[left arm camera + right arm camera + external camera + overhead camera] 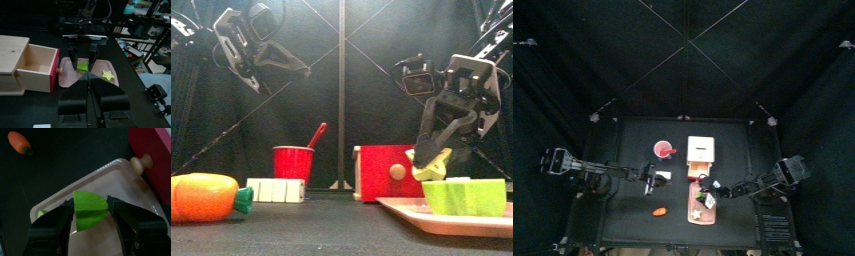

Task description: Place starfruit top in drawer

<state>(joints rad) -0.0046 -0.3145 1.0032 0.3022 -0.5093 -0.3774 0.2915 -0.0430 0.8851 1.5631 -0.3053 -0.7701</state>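
Observation:
The pale pink tray [707, 210] lies on the table, in front of the cabinet; it also shows in the front view [418, 212], the left wrist view [67, 75] and the right wrist view [117, 175]. My right gripper [90, 213] is shut on a green starfruit piece [89, 208] and holds it just above the tray [434, 160]. Another green starfruit piece [465, 195] with a yellow star-shaped face [106, 75] lies in the tray. My left gripper [90, 82] is shut and empty, raised left of the tray [656, 178].
The cream-and-red cabinet [389, 172] stands behind the tray, its drawer open [37, 70]. A red cup with a stick [294, 162], a white block [275, 190] and a toy carrot [205, 196] are at the left. The drawer's knob [140, 163] points away from the cabinet.

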